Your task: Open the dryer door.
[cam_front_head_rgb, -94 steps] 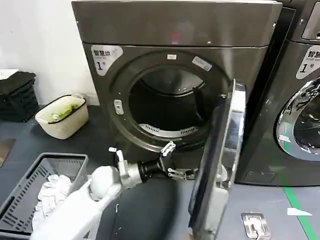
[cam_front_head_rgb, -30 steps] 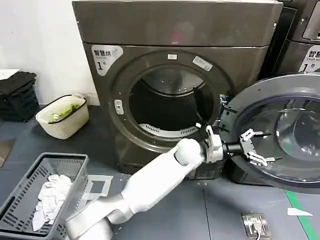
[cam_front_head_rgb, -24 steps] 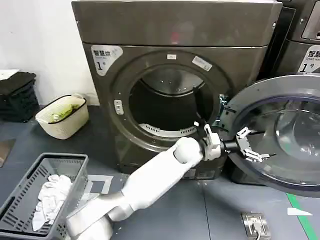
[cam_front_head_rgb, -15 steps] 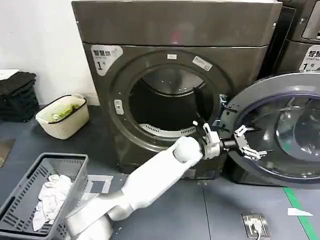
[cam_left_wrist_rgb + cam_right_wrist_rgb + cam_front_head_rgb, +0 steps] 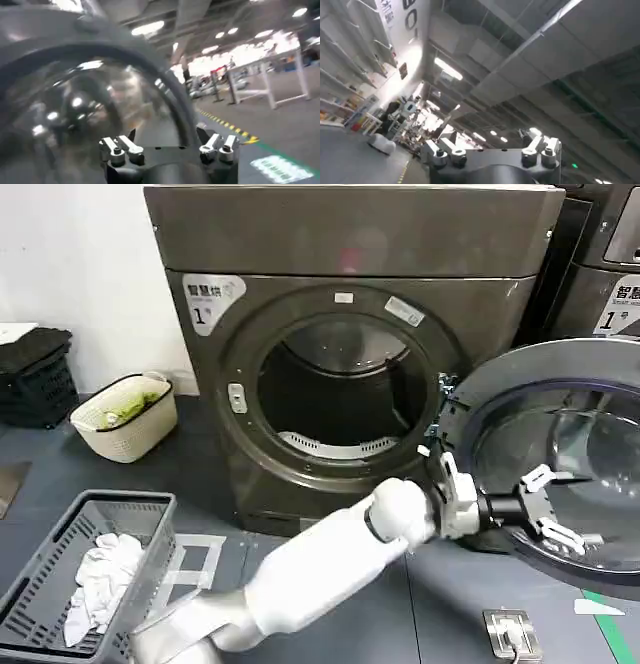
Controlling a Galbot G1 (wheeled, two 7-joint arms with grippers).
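The large round dryer door [image 5: 560, 454], with its wide shiny chrome rim and dark tinted glass centre, is swung far out to the right side of the grey dryer [image 5: 350, 314], so the dark drum opening [image 5: 335, 399] is fully exposed. The white left arm reaches across the front of the machine, and the left gripper [image 5: 545, 509] is at the inner face of the door, low on the glass, with its fingers spread apart and holding nothing. In the left wrist view the left gripper [image 5: 167, 150] also shows its fingers wide apart, close to the curved glass. I judge the opening step is nearly finished; the next move probably calls only for drawing the arm back from the door without pulling it closed. The right gripper [image 5: 490, 152] points up at a ceiling, fingers released, and seems idle. Counting: two machines, one door open and one second machine [image 5: 610, 274] at the right edge; one grey plastic basket [image 5: 70, 574] with white cloth, one cream basket [image 5: 125, 419], and one black crate [image 5: 35, 379].
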